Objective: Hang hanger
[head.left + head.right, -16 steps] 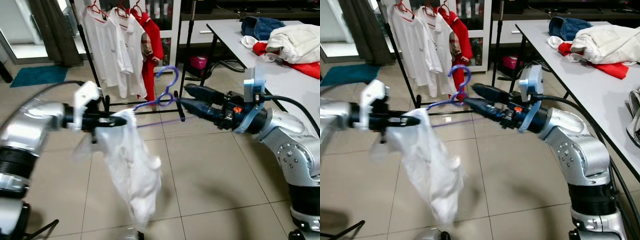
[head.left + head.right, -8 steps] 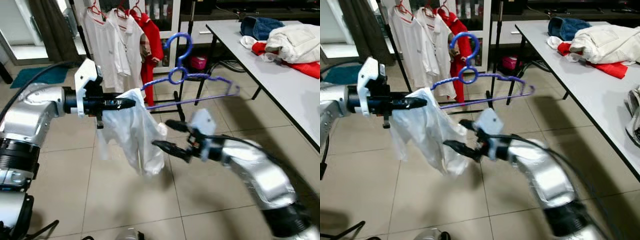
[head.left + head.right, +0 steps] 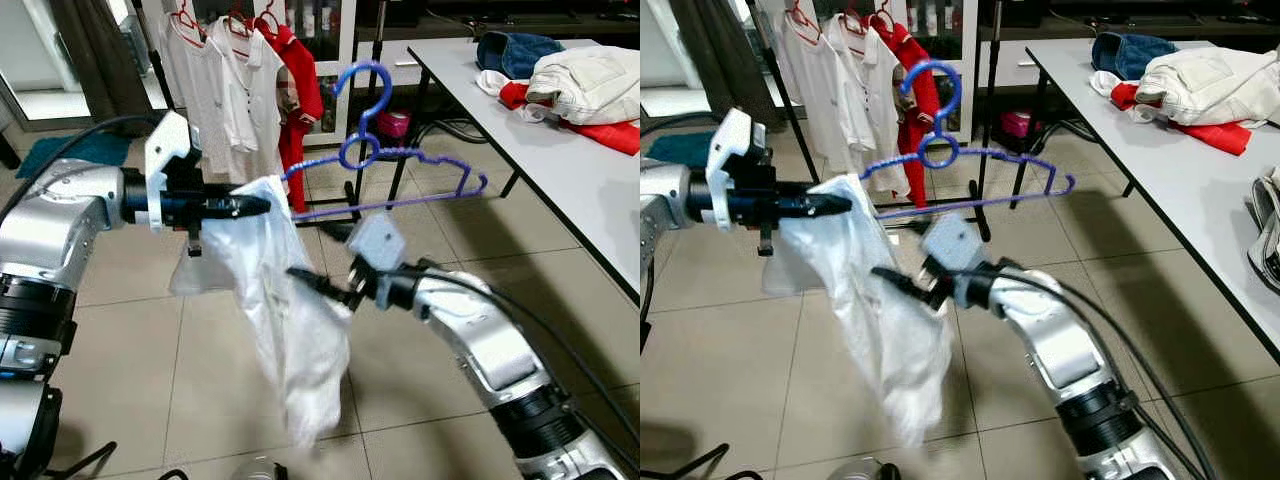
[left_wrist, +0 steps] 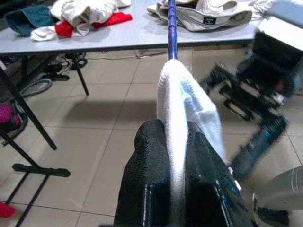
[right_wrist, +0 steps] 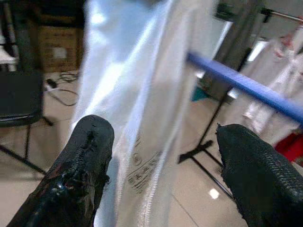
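Out over the tiled floor (image 3: 120, 400), left gripper (image 3: 262, 205) clamped on white shirt (image 3: 290, 330) and blue hanger (image 3: 400, 165), right gripper (image 3: 318, 288) fingers spread apart against the cloth, clothes rack (image 3: 240, 60) behind

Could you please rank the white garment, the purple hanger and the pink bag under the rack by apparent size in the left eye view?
1. White garment, though nearness to the camera enlarges it.
2. Purple hanger.
3. Pink bag, farthest away.
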Motion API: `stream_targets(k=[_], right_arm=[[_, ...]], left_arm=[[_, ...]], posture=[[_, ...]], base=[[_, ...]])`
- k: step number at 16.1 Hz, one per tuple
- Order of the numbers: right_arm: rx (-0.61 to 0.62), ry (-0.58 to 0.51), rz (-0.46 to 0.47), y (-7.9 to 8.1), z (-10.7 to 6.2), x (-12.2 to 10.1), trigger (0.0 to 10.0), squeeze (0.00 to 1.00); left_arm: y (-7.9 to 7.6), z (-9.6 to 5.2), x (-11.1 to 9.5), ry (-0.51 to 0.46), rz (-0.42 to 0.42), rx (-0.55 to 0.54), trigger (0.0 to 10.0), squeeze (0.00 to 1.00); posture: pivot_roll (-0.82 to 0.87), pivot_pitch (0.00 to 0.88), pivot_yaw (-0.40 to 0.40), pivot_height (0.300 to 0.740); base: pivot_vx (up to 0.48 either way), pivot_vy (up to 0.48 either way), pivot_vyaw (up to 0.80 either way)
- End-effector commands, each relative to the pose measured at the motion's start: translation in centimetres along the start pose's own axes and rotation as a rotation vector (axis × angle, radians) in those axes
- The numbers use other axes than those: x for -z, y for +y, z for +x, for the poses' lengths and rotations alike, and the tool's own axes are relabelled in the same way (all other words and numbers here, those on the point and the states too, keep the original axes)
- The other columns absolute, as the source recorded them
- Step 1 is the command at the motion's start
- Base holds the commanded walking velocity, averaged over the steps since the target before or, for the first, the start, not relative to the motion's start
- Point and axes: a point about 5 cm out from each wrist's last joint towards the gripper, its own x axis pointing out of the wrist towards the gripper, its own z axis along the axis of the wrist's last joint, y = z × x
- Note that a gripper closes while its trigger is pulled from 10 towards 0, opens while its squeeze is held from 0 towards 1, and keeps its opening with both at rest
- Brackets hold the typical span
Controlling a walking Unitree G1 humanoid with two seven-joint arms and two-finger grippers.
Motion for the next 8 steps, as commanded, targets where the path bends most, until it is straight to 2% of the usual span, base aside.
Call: stream_targets(k=[1, 4, 6, 7, 8], right_arm=[[-0.040, -0.019, 0.009, 0.6, 0.3, 0.2, 10.0, 0.00], [-0.147, -0.021, 0.053, 1.9, 0.6, 0.8, 10.0, 0.00], [-0.228, 0.007, 0.107, 2.6, 1.0, 2.0, 9.9, 0.00], [-0.240, 0.016, 0.108, 2.7, 1.1, 2.3, 9.1, 0.00], [-0.256, 0.045, 0.101, 2.9, 1.4, 3.0, 7.4, 0.00]], left_arm=[[0.3, -0.4, -1.6, -0.028, 0.048, -0.007, 0.0, 0.00], [0.4, -0.4, -2.1, -0.054, 0.055, -0.005, 0.0, 0.00], [0.4, -0.5, -2.9, -0.086, 0.064, 0.006, 0.0, 0.00], [0.4, -0.5, -3.1, -0.091, 0.065, 0.008, 0.0, 0.00], [0.4, -0.5, -3.4, -0.099, 0.069, 0.014, 0.0, 0.00]], posture=[[-0.01, 0.000, 0.069, 0.740], [-0.01, 0.000, 0.067, 0.740], [-0.01, 0.000, 0.066, 0.740], [0.00, 0.000, 0.066, 0.740], [0.00, 0.000, 0.066, 0.740]], base=[[0.000, 0.000, 0.00], [0.000, 0.000, 0.00], [0.000, 0.000, 0.00], [0.000, 0.000, 0.00], [0.000, 0.000, 0.00]])
